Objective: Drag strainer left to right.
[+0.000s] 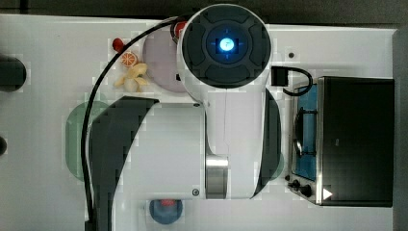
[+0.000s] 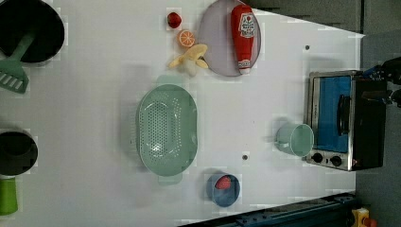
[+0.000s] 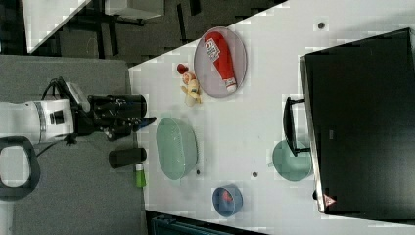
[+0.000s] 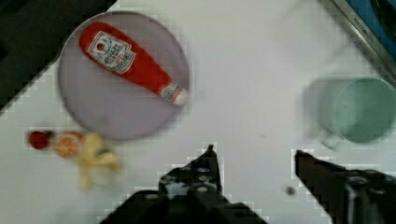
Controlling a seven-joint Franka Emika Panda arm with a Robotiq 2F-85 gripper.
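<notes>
The strainer (image 2: 166, 130) is a pale mint-green oblong colander dotted with small holes. It lies on the white table, left of the middle in the left view. In the top view the arm covers most of the strainer (image 1: 76, 139). My gripper (image 3: 149, 120) is just off the upper left rim of the strainer (image 3: 176, 147) in the right view and does not touch it. In the wrist view my gripper (image 4: 254, 156) is open, its black fingertips (image 4: 210, 154) wide apart over bare table with nothing between them.
A mint-green mug (image 2: 295, 139) stands beside a toaster oven (image 2: 340, 118) at the left view's right. A blue bowl (image 2: 223, 189) with a red item sits near the strainer. A plate (image 2: 213, 52) holds a ketchup bottle (image 2: 243, 35), with toy fruit (image 2: 191, 59) beside it. A black pan (image 2: 28, 28) and a green spatula (image 2: 14, 75) lie at the left view's left.
</notes>
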